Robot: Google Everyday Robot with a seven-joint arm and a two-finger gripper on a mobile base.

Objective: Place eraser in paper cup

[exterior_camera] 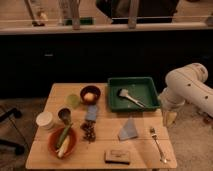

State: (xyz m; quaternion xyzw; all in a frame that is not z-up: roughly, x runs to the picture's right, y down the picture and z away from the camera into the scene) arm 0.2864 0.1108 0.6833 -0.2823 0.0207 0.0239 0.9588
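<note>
Green tray [148,87] holds a spatula [131,98] — a fork [158,144] and blue-grey cloth [129,130] lie nearby.

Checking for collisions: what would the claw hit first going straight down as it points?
Probably the right edge of the light wooden table, beside the green tray; the claw hangs there, depth unclear.

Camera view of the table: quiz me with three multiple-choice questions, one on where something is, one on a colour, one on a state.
1. Where on the table is the eraser? A near the front edge; B back left corner; C dead centre.
2. What colour is the tray? A red; B green; C white.
3. The eraser is: A held in the air; B lying flat; C standing on end.
Answers: 1 A, it sits by the front edge. 2 B, its rim and floor show green. 3 B, its label faces up, and the gripper hangs by the table's right edge, apart from it.
</note>
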